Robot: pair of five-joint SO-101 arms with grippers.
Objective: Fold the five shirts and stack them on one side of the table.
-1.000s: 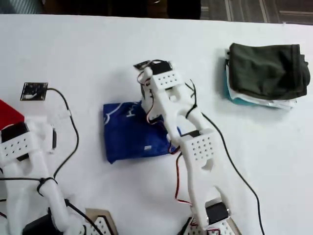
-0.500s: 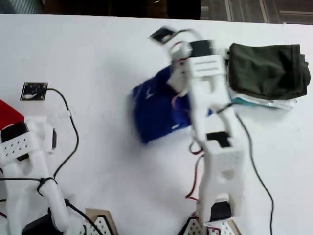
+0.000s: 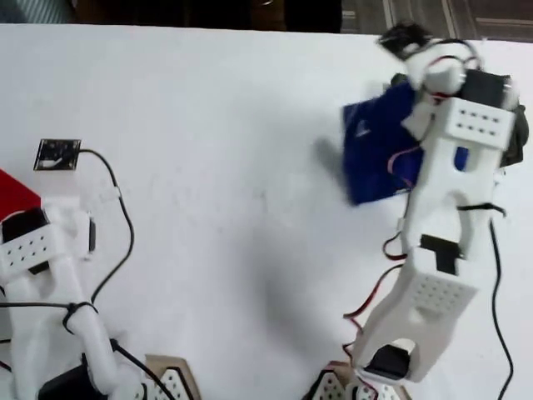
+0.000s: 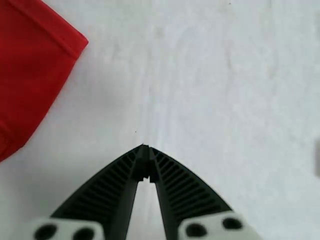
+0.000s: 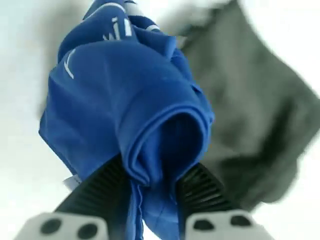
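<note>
- Far across the table [image 3: 208, 100] from the dark green shirt [image 5: 250, 120], right at the opposite edge, there's the red shirt [image 4: 30, 70]. It lies flat on the white cloth, well apart from the green one, and by the look of it waiting its turn.
- On that same far side from the dark green shirt is the left gripper [image 4: 145, 162]. Its jaws are pressed together with nothing between them, tips pointing at bare cloth near the red hem.
- A small black board [image 3: 58, 155] on its cable sits over there too, well apart from the green shirt and out of the action.
- Now the main event: the blue shirt [image 5: 115, 100] is up off the table, hanging just beside the dark green shirt. As far as I can tell it's crossing over that shirt's edge.
- The right gripper [image 5: 150, 187] has its jaws pinching a thick rolled fold of the blue shirt. The rest of the bundle droops loose from the grip, right next to the green.
- This reads as the placing step: blue goes on top of green.
- Watch the dangers here!
  - The pinch is on one bunched fold, so the loose layers could fall open on landing and the fold is lost.
  - Let go before the bundle is centred over the green shirt and it could drape off the edge or slide to the table.
  - Come down too low or too sideways, and the fingers or trailing cloth could drag the green shirt out of square.
  - Cloth catching on those ribbed jaws as they open could tug the blue one askew.
</note>
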